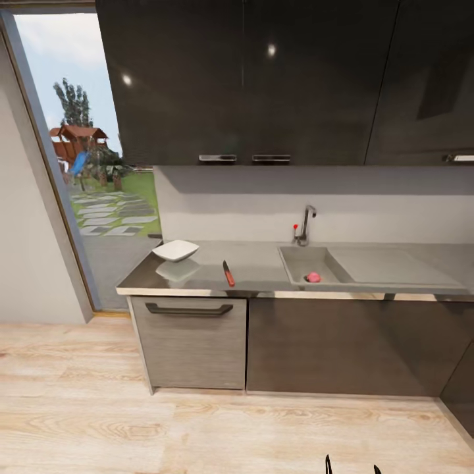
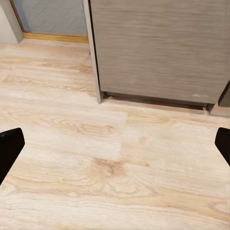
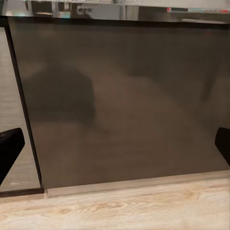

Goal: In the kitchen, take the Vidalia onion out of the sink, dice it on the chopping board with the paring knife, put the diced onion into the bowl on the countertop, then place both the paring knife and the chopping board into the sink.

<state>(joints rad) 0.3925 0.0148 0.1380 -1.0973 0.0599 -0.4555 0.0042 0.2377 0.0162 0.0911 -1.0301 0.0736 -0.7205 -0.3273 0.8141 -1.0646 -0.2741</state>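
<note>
The Vidalia onion [image 1: 313, 277], a small pinkish ball, lies at the front of the sink [image 1: 296, 259] basin. On the countertop [image 1: 260, 258], the paring knife [image 1: 228, 273] with its red-orange handle lies left of the sink, near the front edge. Further left sits the white square bowl [image 1: 176, 250]. The chopping board is out of view. My left gripper [image 2: 115, 148] is open over the wooden floor in front of a cabinet. My right gripper [image 3: 115, 148] is open, facing a dark cabinet door. Both are far below the counter.
A chrome tap [image 1: 305, 226] with a red knob stands behind the basin, and the drainboard [image 1: 388, 263] runs to its right. Dark upper cabinets [image 1: 250, 79] hang overhead. A glass door [image 1: 92, 178] to a garden is at the left. Wooden floor [image 1: 197, 428] lies between me and the cabinets.
</note>
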